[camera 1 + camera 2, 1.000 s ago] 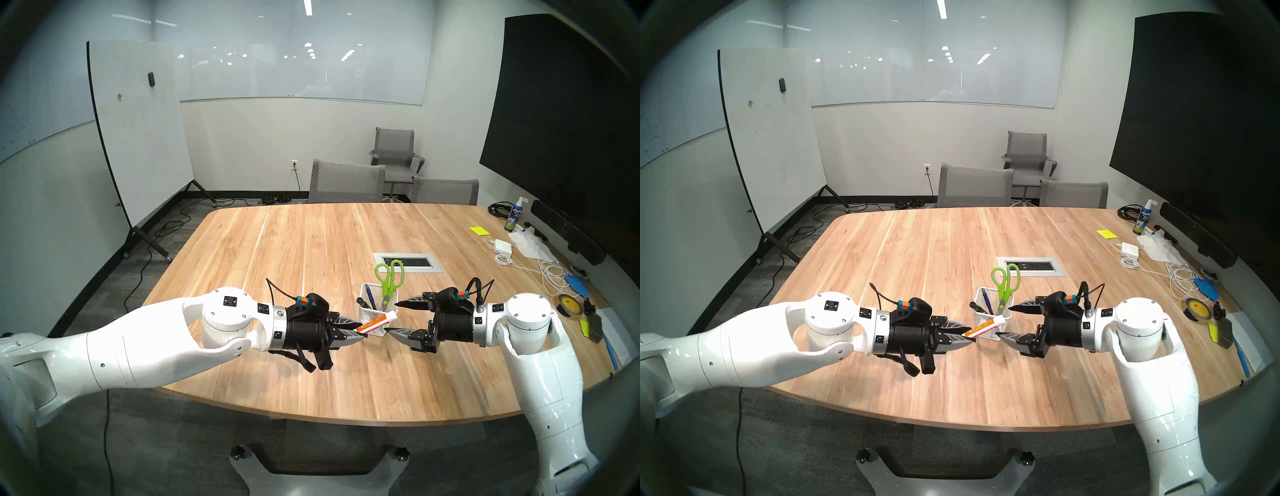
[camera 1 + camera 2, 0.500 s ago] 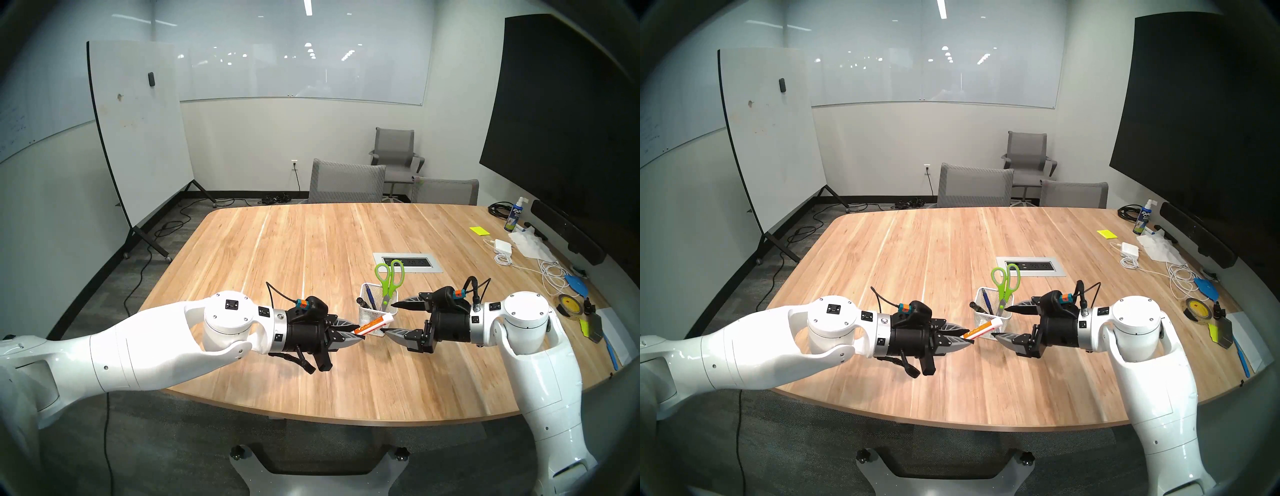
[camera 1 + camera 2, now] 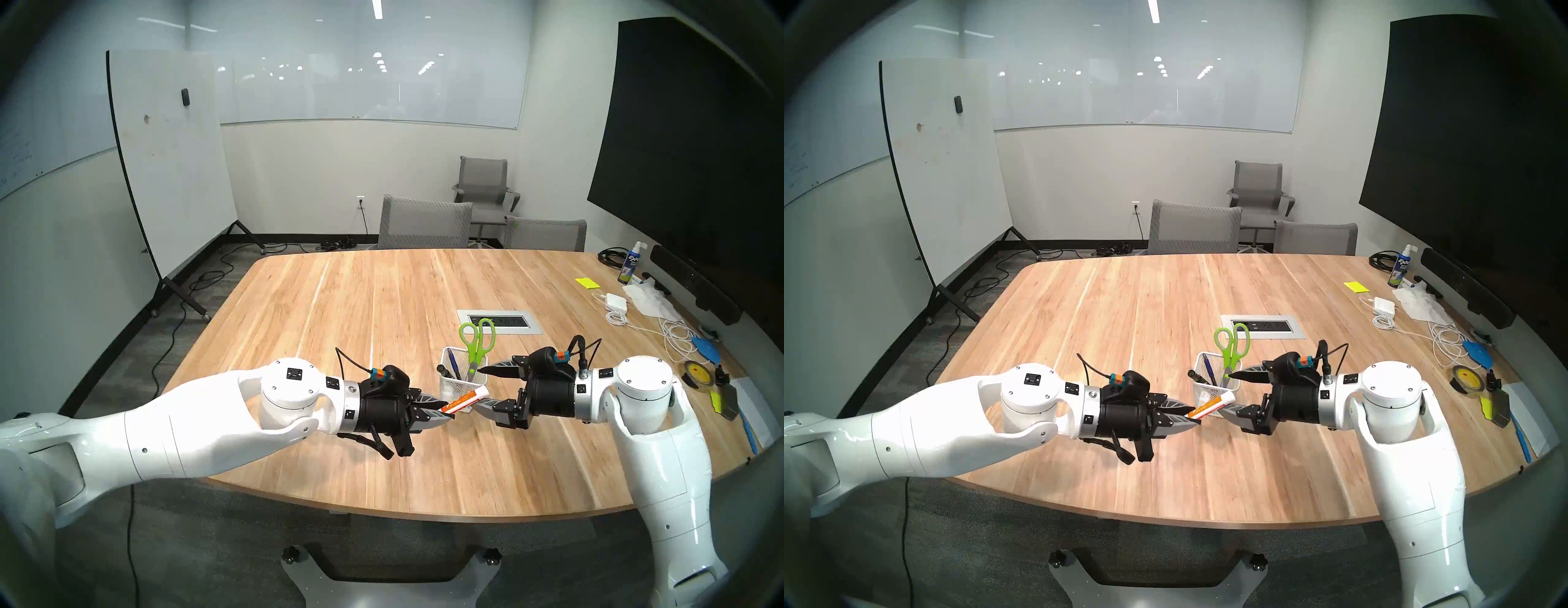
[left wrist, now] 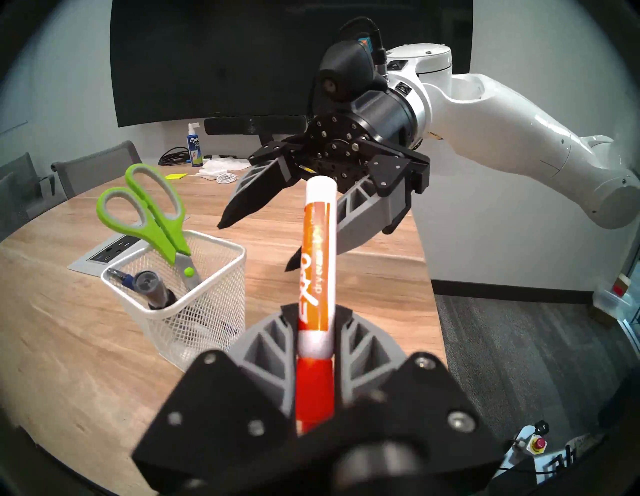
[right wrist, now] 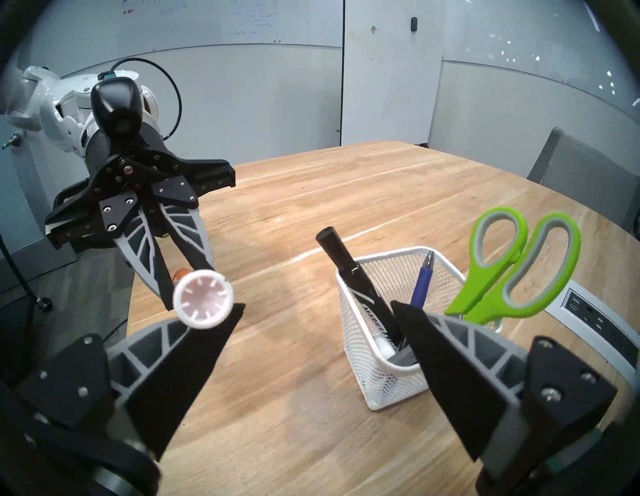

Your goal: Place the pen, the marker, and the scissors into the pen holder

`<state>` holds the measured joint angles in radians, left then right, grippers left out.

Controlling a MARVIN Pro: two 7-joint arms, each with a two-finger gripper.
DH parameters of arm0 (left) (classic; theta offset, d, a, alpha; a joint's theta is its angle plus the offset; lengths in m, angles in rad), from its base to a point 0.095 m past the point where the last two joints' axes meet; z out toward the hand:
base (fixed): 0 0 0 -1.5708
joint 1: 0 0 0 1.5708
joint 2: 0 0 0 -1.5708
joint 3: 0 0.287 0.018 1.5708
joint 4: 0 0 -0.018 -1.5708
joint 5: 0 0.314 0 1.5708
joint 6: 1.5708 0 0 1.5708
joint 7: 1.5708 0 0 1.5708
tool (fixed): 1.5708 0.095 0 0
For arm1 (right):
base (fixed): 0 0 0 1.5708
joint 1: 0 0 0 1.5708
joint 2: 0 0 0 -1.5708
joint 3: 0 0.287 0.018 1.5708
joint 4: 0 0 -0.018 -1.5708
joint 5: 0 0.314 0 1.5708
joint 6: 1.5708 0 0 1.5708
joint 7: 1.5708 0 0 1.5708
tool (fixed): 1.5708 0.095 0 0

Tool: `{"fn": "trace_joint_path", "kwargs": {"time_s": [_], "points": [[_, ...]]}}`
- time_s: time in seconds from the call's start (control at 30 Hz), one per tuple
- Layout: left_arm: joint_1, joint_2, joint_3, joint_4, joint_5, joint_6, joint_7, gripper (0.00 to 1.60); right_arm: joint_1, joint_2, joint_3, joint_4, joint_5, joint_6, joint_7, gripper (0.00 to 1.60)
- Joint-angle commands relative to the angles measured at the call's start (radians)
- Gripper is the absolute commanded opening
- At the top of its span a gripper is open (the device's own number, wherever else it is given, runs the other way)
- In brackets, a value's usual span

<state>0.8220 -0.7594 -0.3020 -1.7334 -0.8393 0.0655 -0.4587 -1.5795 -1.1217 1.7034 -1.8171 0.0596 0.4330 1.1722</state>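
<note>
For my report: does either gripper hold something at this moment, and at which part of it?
The left gripper is shut on the orange and white marker, gripping its orange cap end. The right gripper is open and holds nothing.

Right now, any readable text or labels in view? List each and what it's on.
"EXPO" and "dry erase": on the orange-and-white marker held in the left end effector.
"EXPO": on the spray bottle at the table's far side; smaller print below it is too blurred to read.
White lettering on the black marker in the pen holder: partly hidden, not legible.
Whiteboard writing: too small to read.
</note>
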Motion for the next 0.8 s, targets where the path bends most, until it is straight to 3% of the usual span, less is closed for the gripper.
{"fn": "trace_joint_path", "kwargs": {"time_s": [0.0, 0.77], "points": [[-0.001, -0.04, -0.001, 0.005, 0.0, -0.02, -0.001, 0.0, 0.007, -0.015, 0.004, -0.021, 0.016, -0.001, 0.002, 1.6], [-0.018, -0.109, 0.009, 0.09, 0.0, -0.037, -0.043, 0.0, 0.003, -0.034, 0.013, -0.04, 0.019, 0.026, 0.029, 1.6]]}}
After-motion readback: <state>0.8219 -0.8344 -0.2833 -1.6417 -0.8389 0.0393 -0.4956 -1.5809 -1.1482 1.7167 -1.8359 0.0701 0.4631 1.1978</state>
